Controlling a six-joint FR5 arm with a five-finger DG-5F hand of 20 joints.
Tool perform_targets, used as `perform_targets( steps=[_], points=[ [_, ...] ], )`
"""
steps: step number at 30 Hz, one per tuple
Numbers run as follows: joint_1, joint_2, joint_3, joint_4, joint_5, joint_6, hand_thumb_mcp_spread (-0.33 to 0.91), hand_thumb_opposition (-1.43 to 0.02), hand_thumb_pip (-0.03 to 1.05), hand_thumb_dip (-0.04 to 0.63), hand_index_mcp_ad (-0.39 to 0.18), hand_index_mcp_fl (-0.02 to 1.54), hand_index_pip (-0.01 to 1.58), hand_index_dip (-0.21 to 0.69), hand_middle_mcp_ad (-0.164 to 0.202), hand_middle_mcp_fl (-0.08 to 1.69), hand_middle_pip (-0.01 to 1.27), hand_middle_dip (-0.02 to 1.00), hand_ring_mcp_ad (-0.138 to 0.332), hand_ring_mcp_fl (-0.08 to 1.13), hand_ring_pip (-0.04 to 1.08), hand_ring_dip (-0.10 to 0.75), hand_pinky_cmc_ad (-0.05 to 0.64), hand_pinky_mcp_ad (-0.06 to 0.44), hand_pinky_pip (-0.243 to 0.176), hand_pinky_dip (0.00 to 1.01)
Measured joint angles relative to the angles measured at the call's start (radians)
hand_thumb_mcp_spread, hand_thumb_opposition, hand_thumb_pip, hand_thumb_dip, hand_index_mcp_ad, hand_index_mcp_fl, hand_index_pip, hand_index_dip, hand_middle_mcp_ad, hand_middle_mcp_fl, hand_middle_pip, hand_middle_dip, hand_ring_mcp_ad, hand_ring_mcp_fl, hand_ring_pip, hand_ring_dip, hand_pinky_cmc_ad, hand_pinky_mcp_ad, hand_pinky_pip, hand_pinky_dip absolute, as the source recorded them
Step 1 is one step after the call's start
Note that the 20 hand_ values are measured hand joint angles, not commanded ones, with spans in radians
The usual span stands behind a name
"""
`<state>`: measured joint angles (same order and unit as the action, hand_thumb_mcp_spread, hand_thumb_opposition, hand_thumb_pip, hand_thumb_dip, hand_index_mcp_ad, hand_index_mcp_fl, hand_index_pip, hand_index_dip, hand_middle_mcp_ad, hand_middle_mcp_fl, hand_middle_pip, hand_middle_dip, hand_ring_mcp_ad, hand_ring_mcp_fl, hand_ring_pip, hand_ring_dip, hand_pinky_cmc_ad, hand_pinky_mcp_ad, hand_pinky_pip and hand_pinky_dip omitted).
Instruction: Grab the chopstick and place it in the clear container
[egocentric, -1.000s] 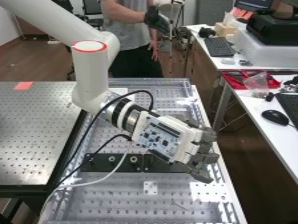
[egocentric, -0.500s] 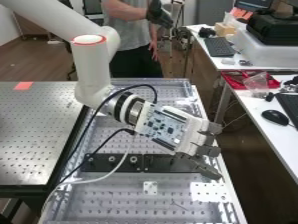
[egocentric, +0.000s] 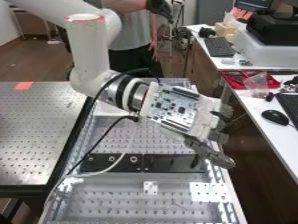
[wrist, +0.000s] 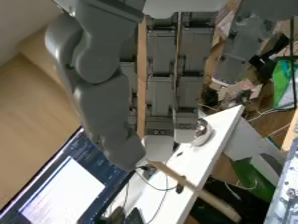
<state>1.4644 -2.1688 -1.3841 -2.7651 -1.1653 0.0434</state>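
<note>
The hand hangs over the right edge of the bench, its fingers reaching past that edge, with floor between the bench and the desk; the thumb lies above the same edge, and on the other side the bench and the table are parted by a narrow dark gap. The hand is closed on the chopstick, thumb and fingertips meeting at its thinner end; the rest sticks out past the tips at a slant, one end free, and in the wrist view it crosses in front of the desk and its edge.

By count: one chopstick; two black bars end to end across the bench; two white plates flat on the bench nearer the camera, one small and one larger, a little apart; one orange patch on the table; one red tray at the desk's edge, with one clear bag on it; one mouse; two keyboards, well apart.
</note>
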Motion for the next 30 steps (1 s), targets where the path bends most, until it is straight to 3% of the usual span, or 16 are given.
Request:
perform_targets(
  steps=[13, 18, 30],
  points=[
    [-0.011, 0.060, 0.032, -0.092, -0.037, -0.074, 0.71, -1.00, 0.52, 0.267, -0.110, 0.79, 1.19, -0.063, 0.042, 1.08, 0.58, 0.66, -0.007, 0.92, 0.09, 0.559, 0.393, 0.265, 0.113, 0.20],
    [-0.008, 0.100, 0.047, -0.166, -0.070, -0.103, 0.71, -1.00, 0.52, 0.267, -0.110, 0.79, 1.19, -0.063, 0.042, 1.07, 0.58, 0.66, -0.007, 0.92, 0.09, 0.559, 0.393, 0.265, 0.113, 0.20],
    [0.072, 0.203, 0.049, -0.348, -0.089, -0.087, 0.71, -1.00, 0.51, 0.267, -0.110, 0.81, 1.16, -0.063, 0.044, 1.08, 0.58, 0.66, -0.010, 0.93, 0.09, 0.559, 0.393, 0.265, 0.113, 0.20]
  ],
)
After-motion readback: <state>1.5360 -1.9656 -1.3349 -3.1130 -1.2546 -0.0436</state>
